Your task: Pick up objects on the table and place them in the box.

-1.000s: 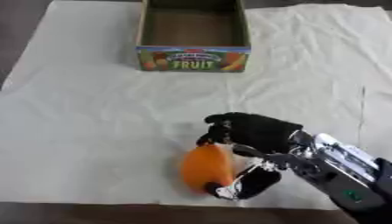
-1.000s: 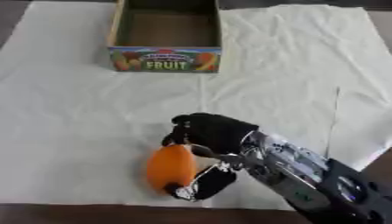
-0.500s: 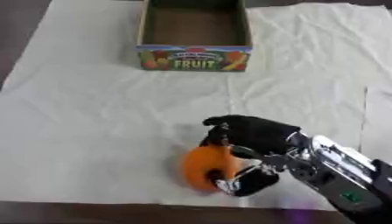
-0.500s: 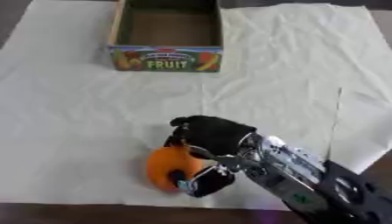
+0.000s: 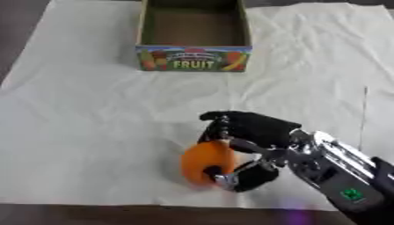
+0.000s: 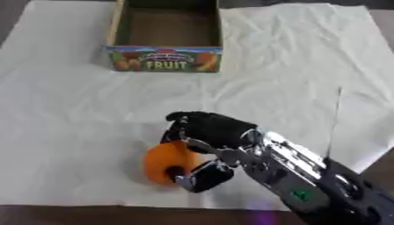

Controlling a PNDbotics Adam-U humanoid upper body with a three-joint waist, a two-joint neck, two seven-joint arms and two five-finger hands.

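So far nothing has reached the box [image 5: 194, 41]: its brown inside shows bare, and it stands at twelve o'clock, well apart from the work going on near the front edge. The one loose thing in view is an orange fruit [image 5: 204, 161], round and smooth, sitting at about six o'clock on the cloth. The right hand [image 5: 248, 132] has come in from four o'clock and is curled round that fruit, dark fingers [image 5: 218, 121] draped over its top and far side, the thumb hooked under its near side. Whether the fruit is lifted clear of the cloth or only gripped where it lies cannot be told. The left hand shows in neither view.

By my judgement the task stands at its first pick: the grasp looks made, and the lift, the carry toward twelve o'clock and the release over the open box are all left to do. No other object waits on the cloth as far as these views reach.

The surface [image 5: 92, 110] is covered by a pale cream cloth, creased in many places, with a straight fold line running at three o'clock. A dark strip of the surface underneath shows along the near edge and at the upper left corner. The box front carries bright fruit pictures and the word FRUIT. Of the room beyond, nothing more is visible.
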